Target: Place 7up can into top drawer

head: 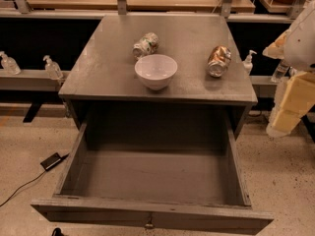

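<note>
The 7up can lies on its side on the grey cabinet top, just behind a white bowl. It is dented, whitish-silver with green and red marks. The top drawer is pulled wide open below the cabinet top and is empty, with a small metal knob on its front panel. My gripper hangs at the right edge of the view, beside the cabinet's right side, well away from the can and holding nothing that I can see.
A white bowl stands at the front middle of the cabinet top. An orange-gold can lies to its right. Small pump bottles stand on ledges on both sides. A black device with a cable lies on the floor at left.
</note>
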